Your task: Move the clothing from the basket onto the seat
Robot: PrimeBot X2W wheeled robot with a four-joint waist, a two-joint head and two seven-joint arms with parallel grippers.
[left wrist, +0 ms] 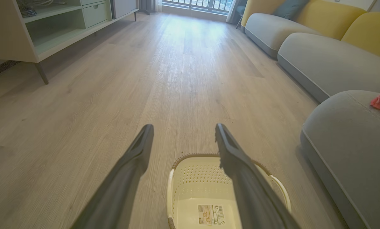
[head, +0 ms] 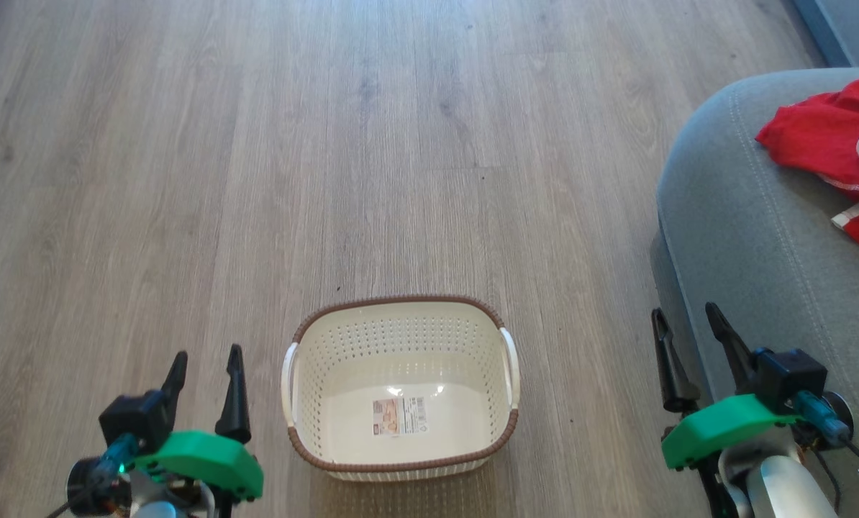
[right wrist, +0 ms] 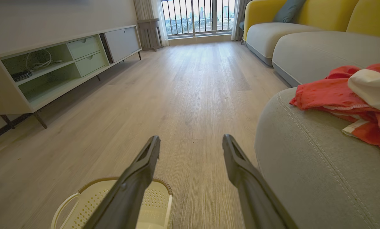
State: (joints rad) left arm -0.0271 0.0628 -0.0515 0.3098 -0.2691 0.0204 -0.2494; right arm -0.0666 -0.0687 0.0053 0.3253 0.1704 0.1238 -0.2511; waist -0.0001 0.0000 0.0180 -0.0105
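Observation:
The cream basket stands on the wooden floor between my arms, with nothing in it but a label sticker. Red clothing with white trim lies bunched on the grey seat at the right. My left gripper is open to the left of the basket, fingers empty. My right gripper is open at the seat's near corner, holding nothing. The left wrist view has the basket below its fingers. In the right wrist view the clothing rests on the seat, and the basket sits at lower left.
A low pale cabinet on thin legs lines the left wall. More grey sofa seats with yellow backs run along the right side. A window with railings closes the far end. Wooden floor stretches ahead.

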